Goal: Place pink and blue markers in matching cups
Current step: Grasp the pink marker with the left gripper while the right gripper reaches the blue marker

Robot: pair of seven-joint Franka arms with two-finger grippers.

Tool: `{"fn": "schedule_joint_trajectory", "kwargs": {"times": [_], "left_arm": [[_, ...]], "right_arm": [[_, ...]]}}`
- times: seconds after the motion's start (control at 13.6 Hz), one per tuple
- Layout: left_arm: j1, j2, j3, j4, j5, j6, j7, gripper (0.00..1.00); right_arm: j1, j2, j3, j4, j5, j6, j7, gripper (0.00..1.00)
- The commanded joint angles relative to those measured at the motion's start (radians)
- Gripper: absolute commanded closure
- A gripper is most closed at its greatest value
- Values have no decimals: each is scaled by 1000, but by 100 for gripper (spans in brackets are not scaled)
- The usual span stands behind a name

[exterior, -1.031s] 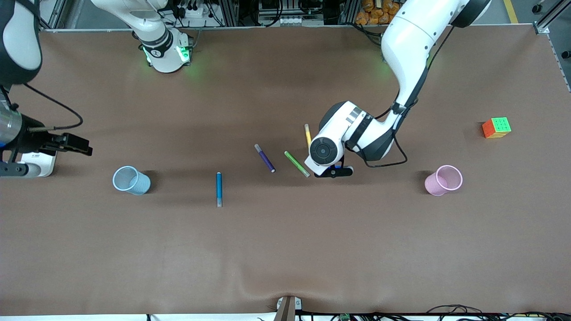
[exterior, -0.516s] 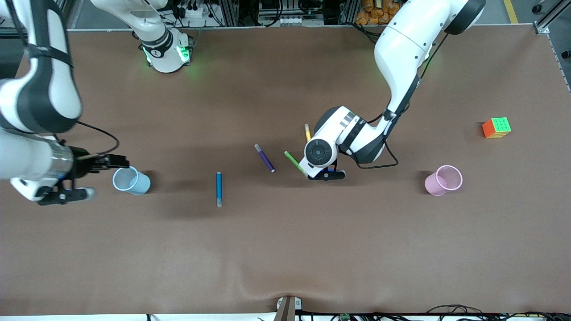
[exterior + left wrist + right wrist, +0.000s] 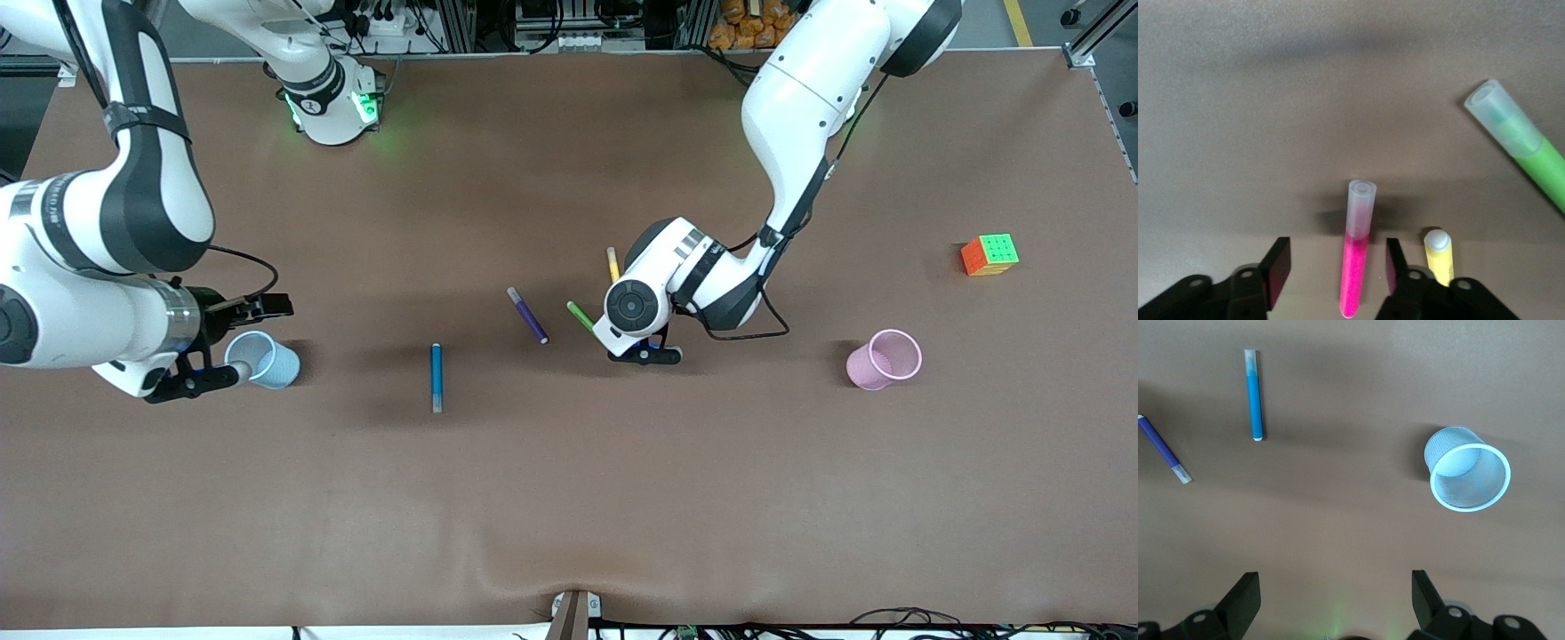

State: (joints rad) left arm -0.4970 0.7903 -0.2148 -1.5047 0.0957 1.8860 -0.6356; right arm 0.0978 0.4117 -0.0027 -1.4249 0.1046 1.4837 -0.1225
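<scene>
Looking early: left gripper (image 3: pixel 1331 270) spread around pink marker (image 3: pixel 1355 275), right gripper (image 3: pixel 1335 600) spread mid-left; both cups empty.

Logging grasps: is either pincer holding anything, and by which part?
Nothing held. The open left pincer straddles the lying magenta-pink marker pen without touching; the open right pincer is empty.

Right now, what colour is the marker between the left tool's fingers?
Bright pink marker with a pale translucent cap, lying on the table; clearest in the left wrist view.

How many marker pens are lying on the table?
5: blue marker toward the right arm's end; purple, green and yellow mid-table; pink marker under the left gripper.
</scene>
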Motion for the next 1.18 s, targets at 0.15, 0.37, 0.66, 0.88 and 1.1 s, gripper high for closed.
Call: {"fn": "schedule_joint_trajectory", "kwargs": {"times": [0.15,0.37,0.66,0.88,1.1], "left_arm": [[-2,12,3,20,12,25,31,38],[-5,15,5,18,7,45,45,38],[-6,27,5,20,7,45,45,38],[-8,35,5,20,7,45,45,40],[-8,36,5,21,9,47,48,42]], "right_arm": [[103,94,-3,27,-6,284,-6,0],[146,145,-3,20,-3,395,-8,0],[200,231,-5,-43,-5,598,0,0],[234,226,-6,-127,-14,676,130,0],[253,229,-8,-166,-14,713,151,0]]}}
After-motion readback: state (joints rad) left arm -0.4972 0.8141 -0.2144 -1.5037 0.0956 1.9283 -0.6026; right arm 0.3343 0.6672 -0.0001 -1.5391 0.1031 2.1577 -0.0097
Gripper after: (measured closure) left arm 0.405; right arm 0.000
